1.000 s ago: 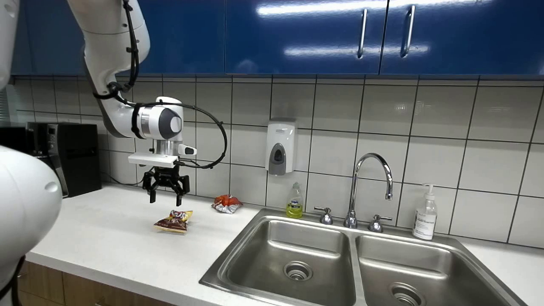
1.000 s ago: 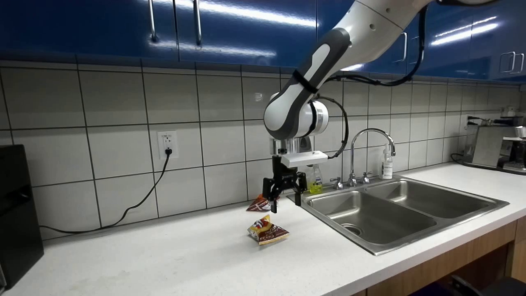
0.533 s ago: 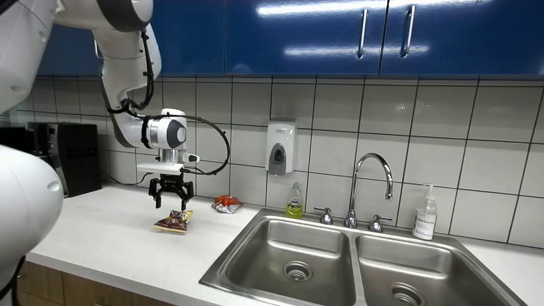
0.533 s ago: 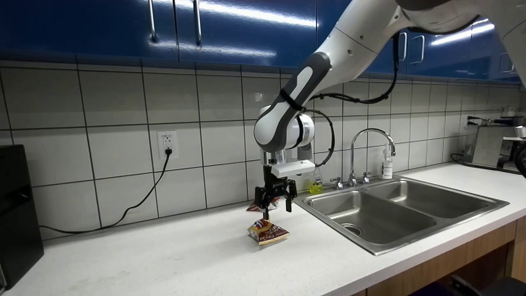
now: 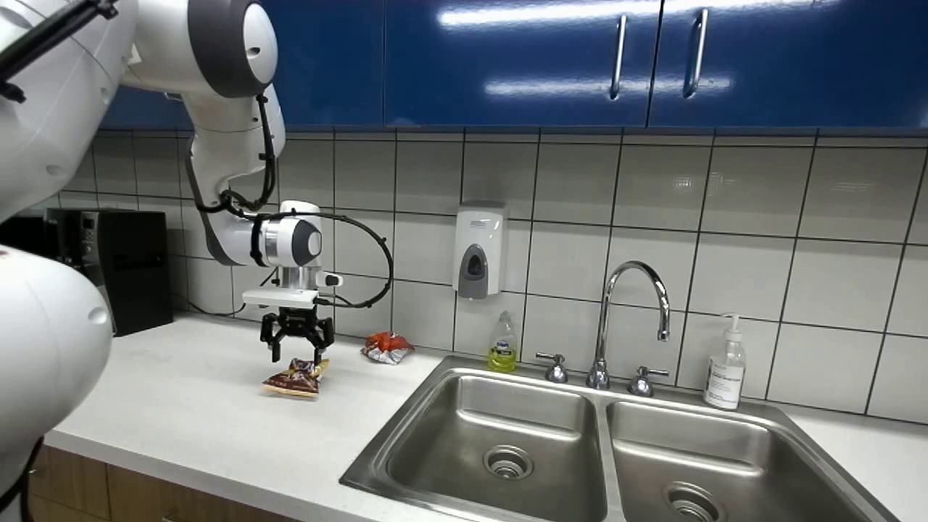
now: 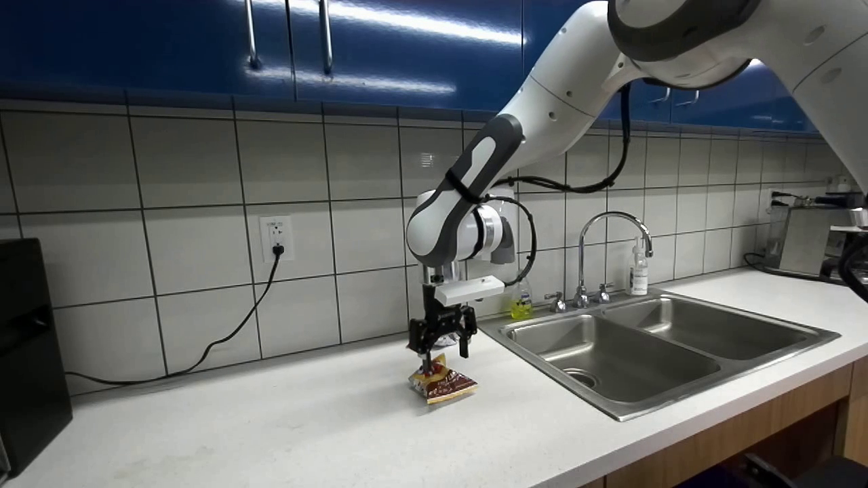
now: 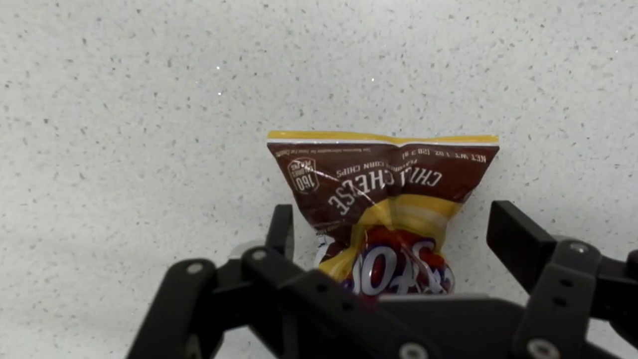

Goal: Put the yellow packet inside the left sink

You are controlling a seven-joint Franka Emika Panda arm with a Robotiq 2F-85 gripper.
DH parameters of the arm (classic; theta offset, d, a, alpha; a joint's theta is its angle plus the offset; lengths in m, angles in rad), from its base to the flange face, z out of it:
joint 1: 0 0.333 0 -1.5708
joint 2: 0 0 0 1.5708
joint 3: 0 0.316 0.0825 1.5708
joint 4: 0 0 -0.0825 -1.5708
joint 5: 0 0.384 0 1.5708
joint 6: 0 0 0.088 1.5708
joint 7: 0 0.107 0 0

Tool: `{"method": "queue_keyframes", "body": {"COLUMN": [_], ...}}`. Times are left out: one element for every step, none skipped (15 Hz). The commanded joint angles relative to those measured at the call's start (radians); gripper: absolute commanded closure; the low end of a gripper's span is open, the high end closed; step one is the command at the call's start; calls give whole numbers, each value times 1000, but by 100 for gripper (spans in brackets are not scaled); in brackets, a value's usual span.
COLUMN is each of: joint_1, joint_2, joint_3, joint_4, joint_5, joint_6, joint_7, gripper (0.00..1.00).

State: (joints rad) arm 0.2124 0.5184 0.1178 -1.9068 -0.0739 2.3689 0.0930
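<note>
The yellow packet, brown and yellow with red markings, lies on the white counter left of the sink. It shows in both exterior views [image 5: 291, 383] [image 6: 446, 386] and in the wrist view [image 7: 394, 209]. My gripper [image 5: 296, 357] is open just above it, fingers pointing down, and also shows in an exterior view [image 6: 445, 359]. In the wrist view the fingers [image 7: 391, 227] stand apart on either side of the packet, with gaps; its lower end is hidden behind the gripper. The left sink [image 5: 522, 406] is a steel basin with a round drain; it also shows in an exterior view [image 6: 630, 366].
A crumpled red and silver packet [image 5: 388, 347] lies near the tiled wall. A yellow soap bottle [image 5: 502, 349], a tall faucet [image 5: 603, 326] and a pump bottle [image 5: 725, 373] stand behind the sink. The right basin [image 5: 689, 420] adjoins. A black machine [image 5: 138, 268] stands at the back left.
My gripper has come down and across from above and beside the packet to just over it, staying open. The packet has not moved.
</note>
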Motion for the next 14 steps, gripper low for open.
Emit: {"method": "queue_keyframes", "body": {"joint_1": [26, 27, 25, 26, 27, 29, 31, 32, 33, 31, 25, 23, 21, 20], "joint_2": [44, 52, 59, 64, 68, 72, 75, 76, 75, 72, 66, 61, 56, 53], "joint_3": [-19, -18, -13, -13, -13, -13, -14, -14, -15, -12, -4, -1, 2, 3], "joint_4": [68, 77, 86, 92, 98, 102, 106, 109, 110, 110, 110, 110, 110, 111], "joint_5": [-26, -25, -21, -22, -21, -21, -21, -22, -23, -22, -16, -17, -16, -17], "joint_6": [-29, -34, -41, -43, -44, -45, -46, -48, -52, -56, -67, -75, -84, -92], "joint_7": [19, 12, -1, -4, -4, -4, -3, -4, -4, -11, -29, -42, -55, -67], "gripper": [0, 0, 0, 0, 0, 0, 0, 0, 0, 0, 0, 0, 0, 0]}}
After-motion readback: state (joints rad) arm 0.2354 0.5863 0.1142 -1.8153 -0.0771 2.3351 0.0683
